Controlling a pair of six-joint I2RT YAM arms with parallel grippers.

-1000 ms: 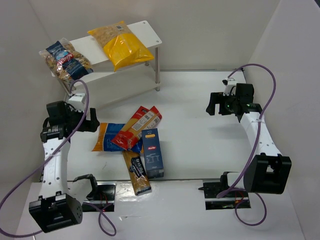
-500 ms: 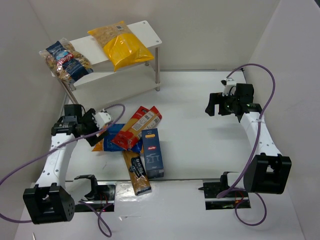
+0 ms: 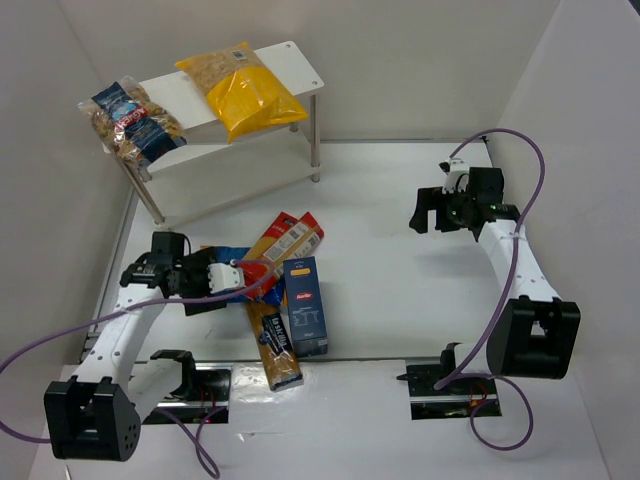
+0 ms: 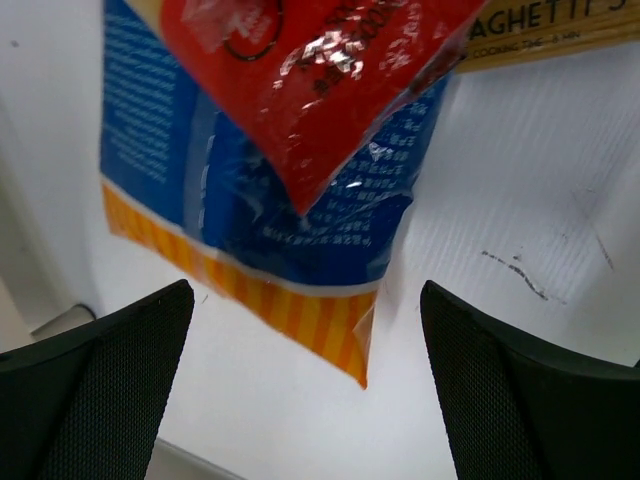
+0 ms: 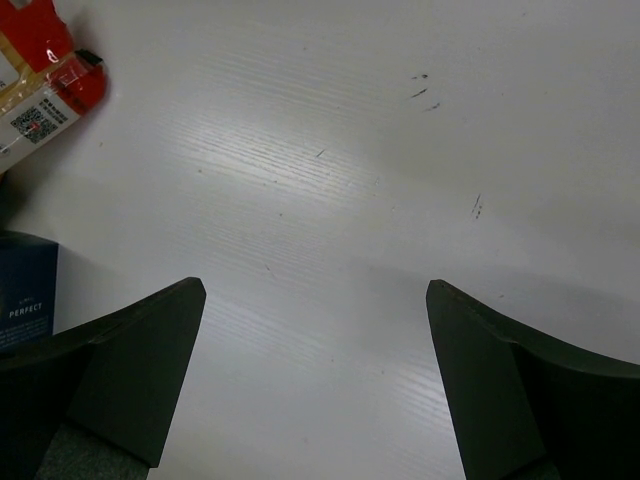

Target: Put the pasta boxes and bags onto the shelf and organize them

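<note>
The white shelf [image 3: 290, 62] stands at the back left, with the yellow bag [image 3: 242, 92] and the clear bag with a dark blue label [image 3: 132, 122] on its top board. On the table lie the blue bag with orange ends [image 3: 232, 258], two red-yellow spaghetti packs [image 3: 285, 243] across it, the dark blue carton [image 3: 306, 305] and the black-orange spaghetti pack [image 3: 274, 345]. My left gripper [image 3: 212, 285] is open and empty just over the blue bag's [image 4: 290, 190] orange striped end [image 4: 270, 300]; a red pack [image 4: 330, 80] overlaps the bag. My right gripper [image 3: 428, 210] is open and empty over bare table [image 5: 315, 340].
White walls close in the table on the left, back and right. The shelf's lower board [image 3: 240, 160] shows between thin metal legs. In the right wrist view a spaghetti pack's end [image 5: 45, 90] and the carton's corner [image 5: 25, 305] lie at the left edge.
My left arm has swung from beside the shelf forward and to the right, down over the blue bag's orange end. The right arm has barely moved.
</note>
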